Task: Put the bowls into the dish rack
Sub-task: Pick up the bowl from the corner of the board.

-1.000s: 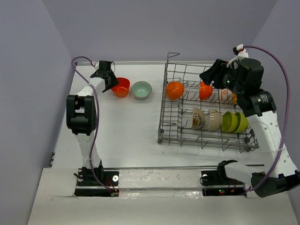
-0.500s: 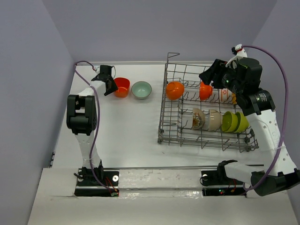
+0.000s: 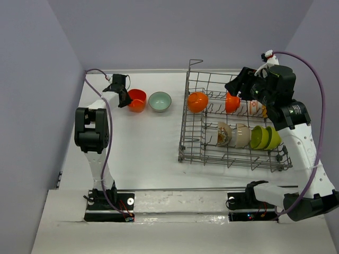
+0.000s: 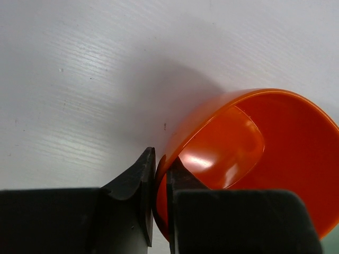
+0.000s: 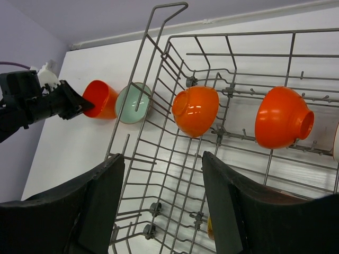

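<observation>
In the near row of the dish rack (image 3: 185, 124), on the right half of the table (image 3: 143, 148): patterned bowl (image 3: 223, 133), cream bowl (image 3: 242, 135) and lime green bowls (image 3: 265, 137), all set on edge. In the far row: two orange bowls (image 3: 197, 101).

Over the rack's far right corner: right gripper (image 5: 164, 211), spread wide, holding nothing.

Toward the table's far left corner: left gripper (image 4: 160, 164), pinched on the rim of the red-orange bowl (image 4: 254, 153), one finger inside and one outside. Teal bowl (image 3: 160, 101) just beside.

Confirm a firm pinch before lifting. Raise straight up, clear the teal bowl and the rack wall, then tip on edge between free tines.
</observation>
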Available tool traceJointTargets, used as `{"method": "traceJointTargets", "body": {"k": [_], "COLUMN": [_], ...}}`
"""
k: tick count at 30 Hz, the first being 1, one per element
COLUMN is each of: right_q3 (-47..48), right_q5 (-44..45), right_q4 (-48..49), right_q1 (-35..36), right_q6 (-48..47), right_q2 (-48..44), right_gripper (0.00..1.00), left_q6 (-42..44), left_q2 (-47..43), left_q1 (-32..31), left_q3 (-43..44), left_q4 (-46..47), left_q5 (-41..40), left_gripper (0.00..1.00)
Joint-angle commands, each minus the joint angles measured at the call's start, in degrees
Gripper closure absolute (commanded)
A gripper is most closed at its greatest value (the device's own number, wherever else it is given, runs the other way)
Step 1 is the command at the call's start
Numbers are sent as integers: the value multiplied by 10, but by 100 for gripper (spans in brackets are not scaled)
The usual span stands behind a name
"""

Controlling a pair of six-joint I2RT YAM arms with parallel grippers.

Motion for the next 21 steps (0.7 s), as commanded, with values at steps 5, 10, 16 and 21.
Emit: {"method": "traceJointTargets", "body": {"k": [5,10,16,21], "right_q3": [15,36,85,145], "right_q5": [19,8,84,174], "right_q4": [0,-13,-30,-43], "right_q1": [8,22,152,284], "right_q6": [-16,-28,-68,-89], "right_q2": [-6,8,50,87], "right_gripper": [34,34,35,35], "left_q6": [2,-5,8,24], "left_q2": [-88,-148,-222,-268], "left_q1": [0,-1,-22,-61], "left_q3": [8,-1,22,55], "left_q4": [-12,-22,-61,-107], "left_q5": [34,28,-3,-13], "left_gripper": [100,100,100,100]}}
